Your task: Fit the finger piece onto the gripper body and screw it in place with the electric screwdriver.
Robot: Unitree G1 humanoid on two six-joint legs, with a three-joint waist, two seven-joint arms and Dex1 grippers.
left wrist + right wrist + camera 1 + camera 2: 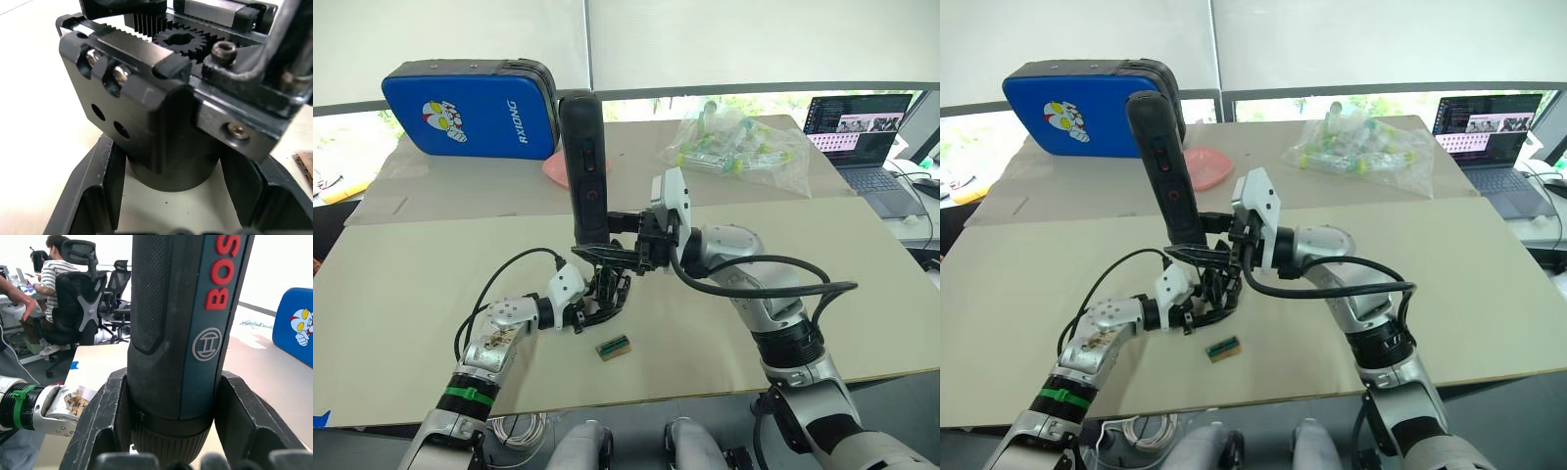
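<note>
The electric screwdriver stands upright, clamped in the right tool; the left tool grips the gripper body. Keep the bit square to the screw.

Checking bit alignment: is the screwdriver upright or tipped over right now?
Upright, slightly tilted: the electric screwdriver stands clamped in the right gripper, over the gripper body.

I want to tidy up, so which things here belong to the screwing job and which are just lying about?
In use: screwdriver in right claw; gripper body in left claw.

Lying about: blue case, bag of tubes, laptop, pink dish, small tan-and-green block.
</note>
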